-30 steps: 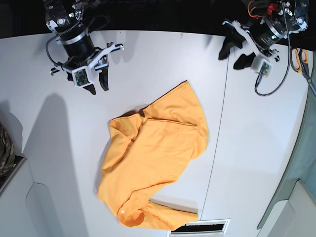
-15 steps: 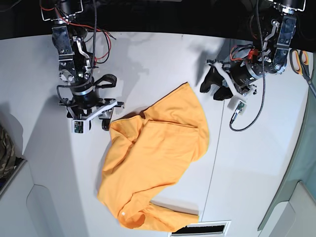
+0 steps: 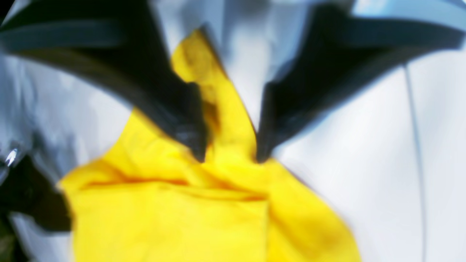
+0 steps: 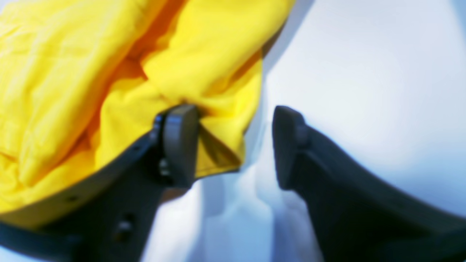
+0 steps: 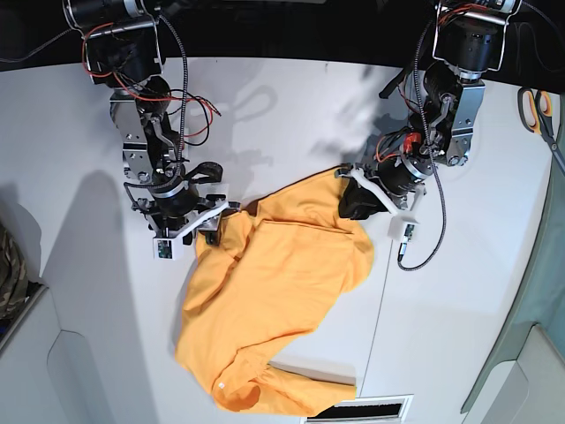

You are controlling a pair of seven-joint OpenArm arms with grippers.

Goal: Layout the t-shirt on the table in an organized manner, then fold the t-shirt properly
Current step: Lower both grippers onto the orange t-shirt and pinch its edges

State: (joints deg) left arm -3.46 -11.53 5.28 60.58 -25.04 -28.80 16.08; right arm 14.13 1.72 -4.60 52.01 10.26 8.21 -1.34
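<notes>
Cloth of the t-shirt [image 3: 225, 138] was seen between the left gripper [image 3: 228, 159] jaws. Spread jaws of the right gripper [image 4: 233, 145] straddled a hem (not clamped). Overhead, the shirt was stretched diagonally on the table [image 5: 291, 106], between both arms.

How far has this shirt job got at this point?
Early stage. Nothing looks done: the t-shirt lies crumpled on the table, one end bunched at its near edge. In hand: the left gripper is closing on a ridge of cloth at a far corner; the right gripper straddles an edge, jaws apart, not yet closed. Left: spreading it flat, then all the folding.
</notes>
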